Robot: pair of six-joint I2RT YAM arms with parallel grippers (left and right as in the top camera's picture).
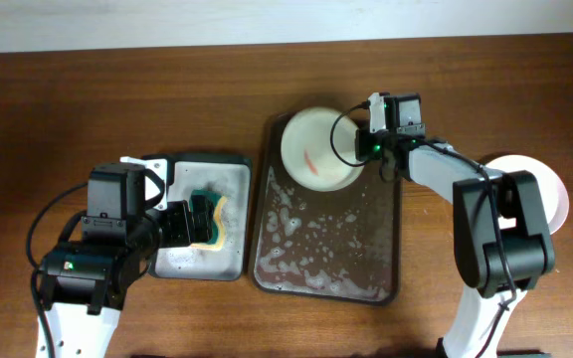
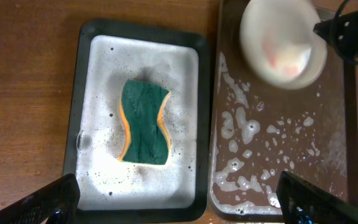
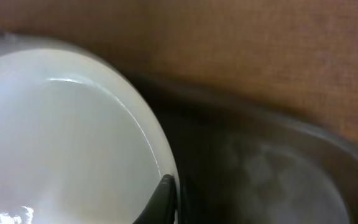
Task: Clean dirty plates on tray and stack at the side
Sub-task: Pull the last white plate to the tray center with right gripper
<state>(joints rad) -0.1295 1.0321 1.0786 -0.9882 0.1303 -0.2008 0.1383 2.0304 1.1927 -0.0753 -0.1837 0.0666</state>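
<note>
The right gripper's (image 1: 364, 147) jaws are nearly closed, pinching the rim of the white plate (image 1: 311, 144), which lies ahead of them over the brown tray's (image 1: 371, 254) far end. The left gripper's (image 1: 201, 221) jaws are spread wide and touch nothing, with the sponge (image 2: 145, 121) below and between them.

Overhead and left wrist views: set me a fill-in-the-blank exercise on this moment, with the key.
1. The sponge lies in the small grey tray with its ____ side up.
2. The smear inside the white plate is ____.
3. The left gripper hangs above the sponge with its jaws ____.
4. A second plate on the table is partly hidden by the ____ arm.
Missing words: green; red; open; right.
</note>
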